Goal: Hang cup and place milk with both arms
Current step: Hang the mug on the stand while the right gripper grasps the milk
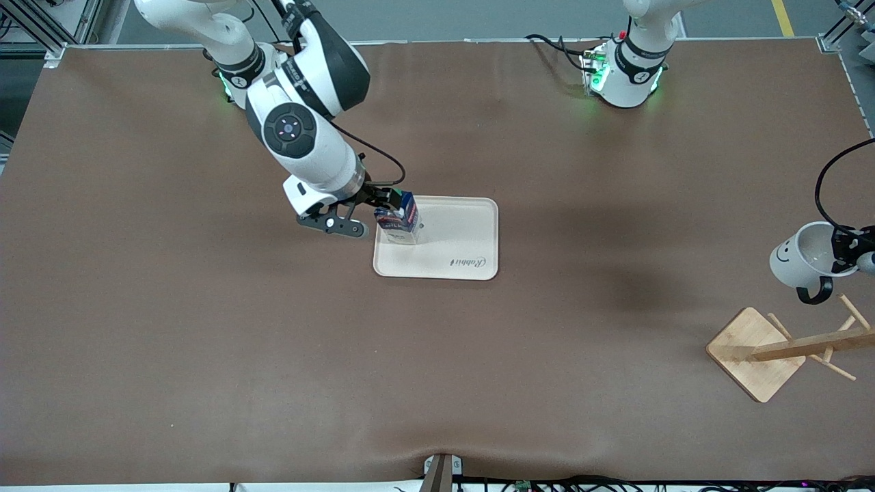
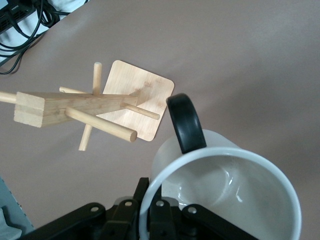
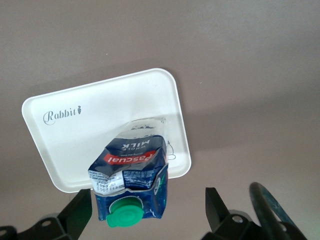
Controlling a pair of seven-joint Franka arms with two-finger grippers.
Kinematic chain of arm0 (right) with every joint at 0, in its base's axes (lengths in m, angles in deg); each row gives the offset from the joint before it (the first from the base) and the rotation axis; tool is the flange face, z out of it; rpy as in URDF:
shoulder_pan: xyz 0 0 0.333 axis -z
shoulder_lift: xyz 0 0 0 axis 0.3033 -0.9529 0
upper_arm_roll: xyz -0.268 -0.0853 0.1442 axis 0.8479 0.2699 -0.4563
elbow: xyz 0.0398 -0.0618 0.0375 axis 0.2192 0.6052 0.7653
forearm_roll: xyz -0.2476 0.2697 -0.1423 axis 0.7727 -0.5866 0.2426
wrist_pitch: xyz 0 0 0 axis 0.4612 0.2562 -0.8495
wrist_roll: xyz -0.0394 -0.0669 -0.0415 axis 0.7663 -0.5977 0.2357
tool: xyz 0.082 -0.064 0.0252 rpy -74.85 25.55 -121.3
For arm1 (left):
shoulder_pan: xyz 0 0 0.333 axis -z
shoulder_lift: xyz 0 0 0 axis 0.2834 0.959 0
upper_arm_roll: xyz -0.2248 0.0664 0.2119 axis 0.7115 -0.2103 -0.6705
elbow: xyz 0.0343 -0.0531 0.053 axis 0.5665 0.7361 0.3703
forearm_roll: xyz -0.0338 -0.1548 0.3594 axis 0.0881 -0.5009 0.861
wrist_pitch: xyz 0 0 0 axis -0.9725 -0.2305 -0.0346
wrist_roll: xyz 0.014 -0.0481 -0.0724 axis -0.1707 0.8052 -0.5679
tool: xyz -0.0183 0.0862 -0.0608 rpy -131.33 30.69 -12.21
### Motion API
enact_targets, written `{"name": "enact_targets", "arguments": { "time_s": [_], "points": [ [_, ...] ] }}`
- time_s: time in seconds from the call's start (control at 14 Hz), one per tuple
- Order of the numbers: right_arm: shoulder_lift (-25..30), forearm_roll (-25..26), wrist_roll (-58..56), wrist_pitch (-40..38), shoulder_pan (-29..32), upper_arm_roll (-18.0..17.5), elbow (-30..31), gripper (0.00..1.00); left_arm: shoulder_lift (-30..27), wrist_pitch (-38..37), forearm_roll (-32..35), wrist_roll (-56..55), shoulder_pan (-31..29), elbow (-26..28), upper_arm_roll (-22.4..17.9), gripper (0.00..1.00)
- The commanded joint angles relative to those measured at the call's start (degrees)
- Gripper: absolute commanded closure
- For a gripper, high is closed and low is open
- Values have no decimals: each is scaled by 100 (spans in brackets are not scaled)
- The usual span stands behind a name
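The milk [image 1: 398,219], a dark blue carton with a green cap, stands upright on the white tray [image 1: 465,232], at the tray's end toward the right arm. My right gripper [image 1: 369,210] is open around the carton's top. In the right wrist view the fingers [image 3: 80,212] stand wide apart either side of the milk [image 3: 132,170]. My left gripper [image 1: 851,249] is shut on the rim of the white cup [image 1: 803,256]. It holds the cup tilted over the table beside the wooden rack [image 1: 786,345]. The black handle [image 2: 186,122] points toward the rack's pegs [image 2: 100,125].
The tray [image 3: 75,145] carries a "Rabbit" logo. The rack's square wooden base [image 2: 142,100] sits near the table's edge at the left arm's end. Brown cloth covers the table [image 1: 273,355]. Cables lie along the table's edge nearest the front camera.
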Motion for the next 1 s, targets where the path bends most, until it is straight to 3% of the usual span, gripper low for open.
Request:
{"name": "enact_targets", "arguments": {
  "time_s": [0.0,0.21,0.36,0.43,0.57,0.79,0.93],
  "points": [
    [-82,-93,289,273,-236,60,51,0,-65,-61,0,457,-77,-4,38,100],
    [-222,-84,412,563,-464,69,164,0,58,-26,17,722,-236,-108,38,100],
    [-223,-75,526,1237,-597,69,558,0,251,-26,26,827,-245,-398,38,100],
    [-205,-75,527,1580,-641,78,778,5,313,-26,17,871,-245,-451,38,100],
    [-170,-75,640,1575,-632,69,860,99,374,18,9,881,-245,-496,38,100],
    [-74,-31,870,1400,-632,69,790,100,559,89,0,898,-271,-706,38,100],
    [-47,-31,1184,508,-545,104,213,100,594,220,9,907,-332,-716,38,100]
  ]
}}
